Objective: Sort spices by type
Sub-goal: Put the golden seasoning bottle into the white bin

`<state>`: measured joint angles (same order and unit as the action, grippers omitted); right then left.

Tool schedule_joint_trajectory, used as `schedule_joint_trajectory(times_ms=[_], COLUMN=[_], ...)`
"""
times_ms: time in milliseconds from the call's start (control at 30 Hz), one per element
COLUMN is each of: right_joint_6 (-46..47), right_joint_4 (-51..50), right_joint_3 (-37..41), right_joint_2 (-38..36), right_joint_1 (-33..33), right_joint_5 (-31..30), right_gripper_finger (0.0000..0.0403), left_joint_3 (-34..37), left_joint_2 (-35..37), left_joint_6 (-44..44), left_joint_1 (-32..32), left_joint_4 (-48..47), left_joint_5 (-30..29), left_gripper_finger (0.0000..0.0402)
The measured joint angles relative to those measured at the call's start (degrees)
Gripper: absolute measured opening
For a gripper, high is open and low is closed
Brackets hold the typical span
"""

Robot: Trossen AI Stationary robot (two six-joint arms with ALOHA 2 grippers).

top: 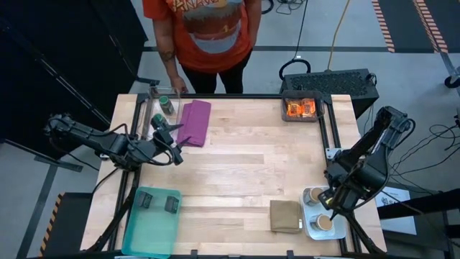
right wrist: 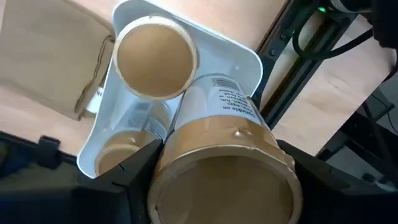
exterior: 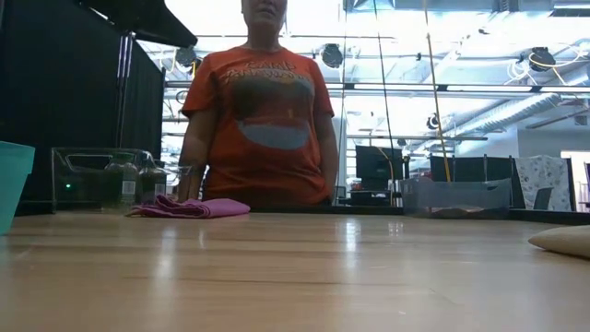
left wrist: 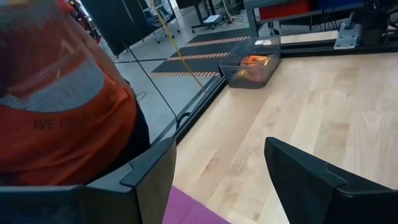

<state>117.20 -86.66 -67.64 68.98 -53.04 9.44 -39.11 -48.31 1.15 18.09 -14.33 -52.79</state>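
I am seeing the right gripper (right wrist: 217, 186) holding its fingers clamped on a tan-topped cup (right wrist: 224, 168) above the white tray (top: 314, 229) at the desk's (top: 244, 173) right front corner. The cup's long axis is pointing along the fingers, tan top toward the wrist camera. The left gripper (top: 175, 147) is hovering beside the purple cloth (top: 194, 122) with nothing between its part-open fingers.

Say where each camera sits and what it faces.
High: overhead, straight down on the table and both arms.
Low: table height, facing the person; the left gripper shows at top left.
Left wrist: past open jaws toward the packet bin, also in high view.
Right wrist: jaws around a tan-topped cup over the white tray.
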Motion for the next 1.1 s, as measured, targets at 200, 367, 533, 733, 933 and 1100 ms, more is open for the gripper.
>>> schedule_joint_trajectory(times_ms=[200,367,533,733,933,1100], right_joint_6=[0.5,-0.4,-1.2,-2.4,-3.0,-4.2], right_joint_4=[1.4,2.6,2.7,4.3,5.6,5.8], right_joint_3=[0.0,0.0,0.0,0.0,0.0,0.0], right_joint_2=[1.0,2.4,3.8,5.7,7.7,9.4], right_joint_1=[0.0,0.0,0.0,0.0,0.0,0.0], right_joint_5=[-0.6,-0.1,-0.3,-0.4,-0.4,-0.4], right_gripper_finger=[0.0246,0.0246,0.0246,0.0246,0.0246,0.0246], left_joint_3=[0.0,0.0,0.0,0.0,0.0,0.0], left_joint_2=[0.0,0.0,0.0,0.0,0.0,0.0], left_joint_6=[1.5,1.6,2.8,2.9,2.9,2.9], left_joint_1=[0.2,0.3,0.3,0.3,0.3,0.4], left_joint_4=[-1.9,-2.2,-2.6,-2.7,-2.7,-2.7], left_joint_5=[0.5,0.7,0.7,0.7,0.7,0.7], left_gripper_finger=[0.0251,0.0251,0.0251,0.0251,0.0251,0.0251])
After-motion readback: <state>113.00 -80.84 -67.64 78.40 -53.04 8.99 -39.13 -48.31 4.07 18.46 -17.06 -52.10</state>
